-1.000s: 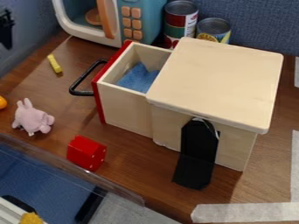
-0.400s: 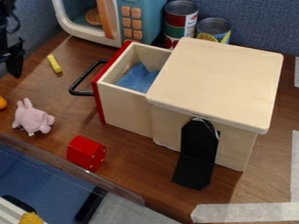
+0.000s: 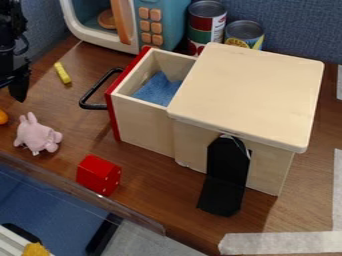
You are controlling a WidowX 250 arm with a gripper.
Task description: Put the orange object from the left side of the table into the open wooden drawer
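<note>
The claw [image 3: 19, 91] has come farther into view at the far left, dropping toward the near side and shifting slightly right since the earlier frames. The toy, stick, drawer and other things keep their places. How far open the claw is, or whether it grips anything, I cannot tell from this angle (its dark shape runs partly off the left edge). It stands apart from the things nearest it: the pink toy [image 3: 37, 135] lies on the table [image 3: 145, 172] to its near side, the yellow stick [image 3: 62, 73] lies to its right, and part of an orange ball [image 3: 3, 117] shows at the left edge.

Farther right, the box [image 3: 254, 95] has its drawer [image 3: 143, 122] pulled out toward the left, with a blue cloth [image 3: 159, 89] inside. The drawer's black handle [image 3: 93, 106] sticks out from its red front, between the stick and the toy but to their right. A red block [image 3: 99, 175] sits on the near side of the drawer, right of the toy. A black flap [image 3: 224, 175] hangs against the near face of the box, its lower part spread on the table. At the far side stand the microwave [image 3: 175, 22] and, just right of it, two cans [image 3: 206, 25]. White tape [image 3: 280, 243] crosses the near right corner.
</note>
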